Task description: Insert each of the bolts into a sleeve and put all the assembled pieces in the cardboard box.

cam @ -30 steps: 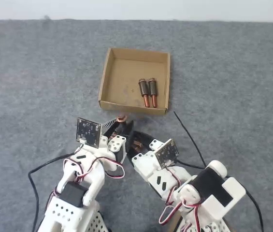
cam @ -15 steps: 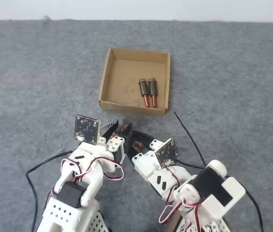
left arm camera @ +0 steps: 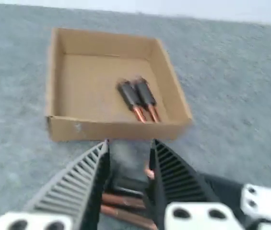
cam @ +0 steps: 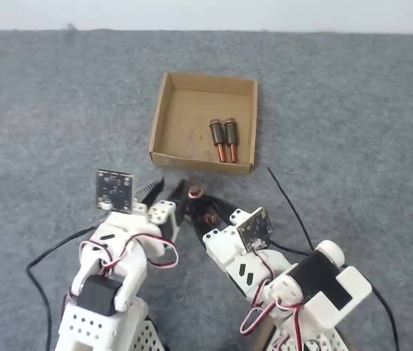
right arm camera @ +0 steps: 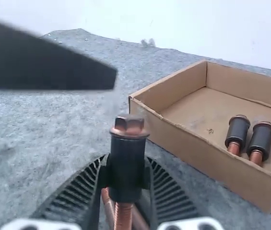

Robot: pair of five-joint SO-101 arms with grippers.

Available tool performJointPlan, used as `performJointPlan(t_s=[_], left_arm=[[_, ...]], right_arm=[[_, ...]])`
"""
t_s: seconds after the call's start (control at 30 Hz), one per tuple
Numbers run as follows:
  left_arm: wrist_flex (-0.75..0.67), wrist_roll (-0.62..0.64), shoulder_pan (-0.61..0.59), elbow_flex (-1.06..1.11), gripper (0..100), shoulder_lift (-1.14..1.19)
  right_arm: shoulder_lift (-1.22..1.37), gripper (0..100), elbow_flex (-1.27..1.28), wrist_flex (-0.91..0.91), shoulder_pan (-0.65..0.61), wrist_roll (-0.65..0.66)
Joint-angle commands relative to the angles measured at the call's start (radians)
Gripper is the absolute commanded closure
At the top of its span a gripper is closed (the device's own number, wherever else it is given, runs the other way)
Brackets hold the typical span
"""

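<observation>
The cardboard box (cam: 173,117) lies on the grey mat, with two assembled pieces (cam: 223,139) side by side near its right wall; the left wrist view shows them too (left arm camera: 137,98). Just in front of the box my right gripper (cam: 203,213) is shut on a black sleeve (right arm camera: 125,165) with a copper bolt (right arm camera: 128,125) through it, head up. A second copper shaft (right arm camera: 107,201) shows beside it between the fingers. My left gripper (cam: 170,184) stands open close to the left of that piece, not touching it. Its fingers (left arm camera: 94,177) straddle the copper shafts (left arm camera: 121,201) below.
A black cable (cam: 286,205) runs over the mat to the right of the right arm. Another cable (cam: 45,256) loops left of the left arm. Bare grey mat (cam: 352,110) surrounds the box on both sides and behind.
My left gripper was at the bolt head. It has drawn back to the left. The bolt and sleeve stay in the right gripper, which shifted slightly.
</observation>
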Motion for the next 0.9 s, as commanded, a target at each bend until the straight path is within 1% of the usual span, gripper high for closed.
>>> performJointPlan(t_s=[0.0, 0.13, 0.2, 0.3, 0.4, 0.43, 0.47, 0.57, 0.67, 0.77, 0.87], left_arm=[[-0.046, 0.055, -0.078, -0.051, 87, 0.003], [-0.048, 0.066, -0.170, -0.012, 87, 0.003], [-0.052, 0.064, -0.226, 0.013, 90, 0.003], [-0.118, 0.064, -0.316, 0.058, 99, 0.003], [-0.215, 0.057, -0.387, 0.133, 99, 0.003], [-0.235, 0.035, -0.404, 0.148, 99, 0.011], [-0.226, 0.002, -0.420, 0.145, 99, 0.011], [-0.138, -0.100, -0.459, 0.145, 99, -0.002], [-0.032, -0.190, -0.453, 0.145, 99, -0.005], [0.058, -0.299, -0.422, 0.145, 99, -0.005], [0.106, -0.361, -0.423, 0.145, 99, -0.006]], right_arm=[[-0.005, 99.1, -0.002, 0.001, 0.015, -0.009], [-0.005, 99.1, 0.002, 0.001, 0.015, -0.009], [-0.005, 99.1, 0.005, 0.001, 0.015, -0.008], [-0.005, 99.1, 0.006, 0.001, 0.015, -0.008], [-0.005, 99.1, 0.008, -0.001, 0.016, -0.008], [-0.005, 99.1, 0.008, -0.001, 0.016, -0.008], [-0.008, 99.1, 0.009, -0.001, 0.016, -0.008], [-0.016, 99.1, 0.020, -0.008, 0.038, -0.006], [-0.016, 99.1, 0.017, -0.008, 0.056, -0.006], [-0.016, 99.2, 0.014, -0.008, 0.058, -0.006], [-0.016, 99.2, 0.012, -0.008, 0.059, 0.005]])
